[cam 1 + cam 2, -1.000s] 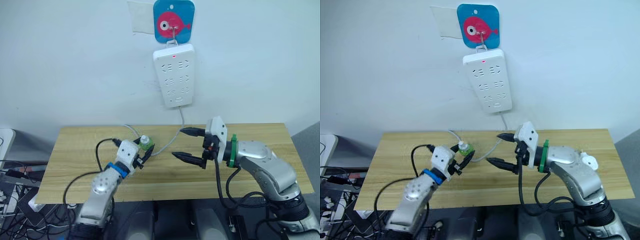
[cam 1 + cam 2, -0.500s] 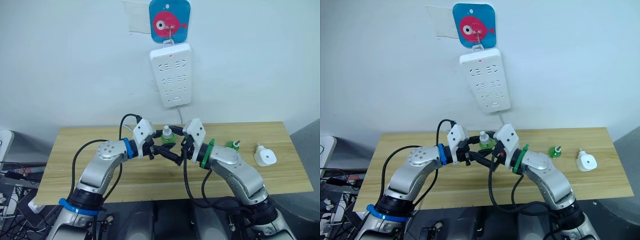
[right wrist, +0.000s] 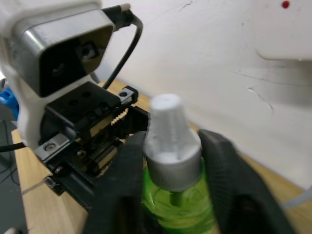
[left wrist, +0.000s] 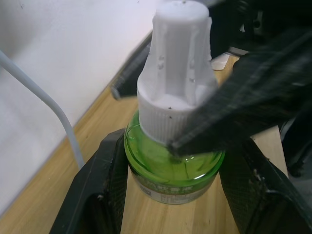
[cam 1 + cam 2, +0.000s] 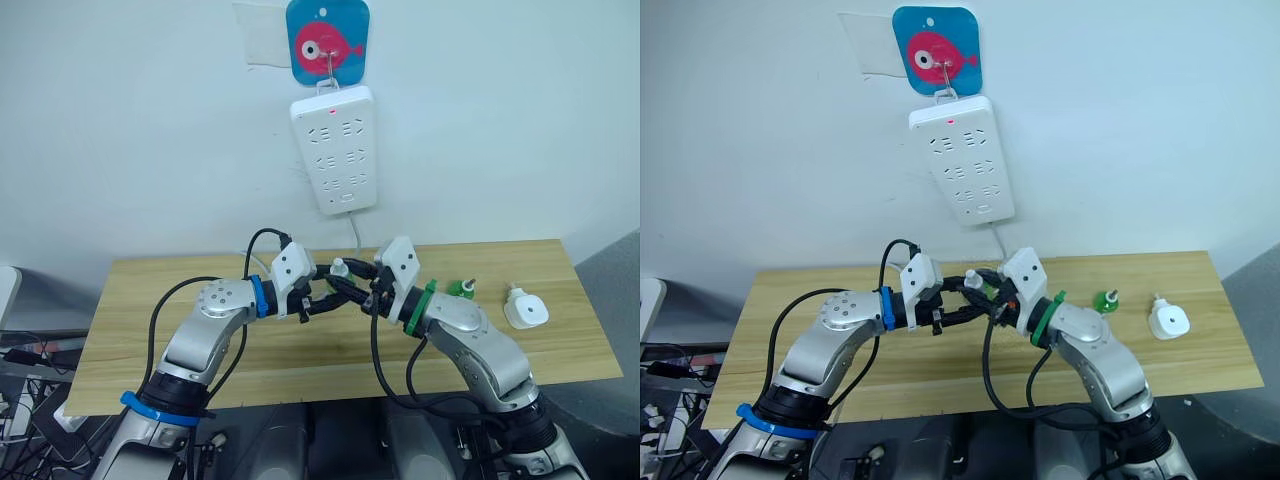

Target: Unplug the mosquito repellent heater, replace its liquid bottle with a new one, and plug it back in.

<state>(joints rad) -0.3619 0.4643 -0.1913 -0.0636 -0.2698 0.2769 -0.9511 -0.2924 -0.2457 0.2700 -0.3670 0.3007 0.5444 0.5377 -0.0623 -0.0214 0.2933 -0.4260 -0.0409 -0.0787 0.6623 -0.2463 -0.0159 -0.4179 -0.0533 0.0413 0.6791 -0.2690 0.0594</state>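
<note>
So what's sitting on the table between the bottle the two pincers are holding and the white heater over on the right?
A second green bottle stands there in the left eye view, between the held bottle and the heater, nearer the heater.

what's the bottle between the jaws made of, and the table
Bottle: looks like clear green plastic, glossy, since the wick shows through it in the right wrist view; its cap is matte white ribbed plastic. Table: pale wood or wood-look laminate, going by the grain lines; which one is hard to tell.
</note>
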